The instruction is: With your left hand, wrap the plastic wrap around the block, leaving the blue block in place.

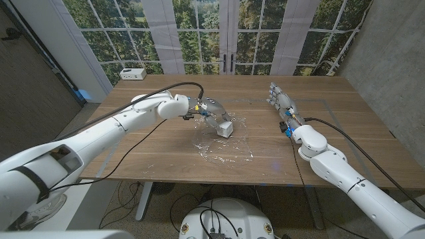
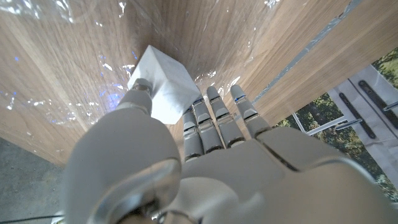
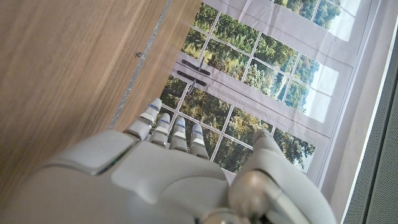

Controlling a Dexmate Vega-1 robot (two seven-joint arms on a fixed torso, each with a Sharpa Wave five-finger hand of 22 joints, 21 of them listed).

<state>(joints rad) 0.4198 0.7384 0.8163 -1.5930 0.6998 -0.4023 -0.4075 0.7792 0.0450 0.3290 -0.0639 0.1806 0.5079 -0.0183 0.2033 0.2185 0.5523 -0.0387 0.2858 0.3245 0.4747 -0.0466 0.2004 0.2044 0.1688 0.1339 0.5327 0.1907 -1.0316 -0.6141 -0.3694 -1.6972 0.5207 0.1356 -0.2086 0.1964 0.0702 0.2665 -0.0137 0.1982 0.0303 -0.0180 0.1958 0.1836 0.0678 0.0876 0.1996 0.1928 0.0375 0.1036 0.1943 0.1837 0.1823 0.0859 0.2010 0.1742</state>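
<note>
Left hand [image 1: 211, 114]: thumb and fingers [image 2: 208, 121] touching a white block [image 1: 225, 128] (no blue shows on it), which sits at the fingertips; a firm hold cannot be told. Plastic wrap [image 1: 226, 149]: crumpled on the table [image 1: 166, 159] beneath and just beyond that hand. Right hand [image 1: 282, 106]: well apart, fingers straight, holding nothing.
</note>
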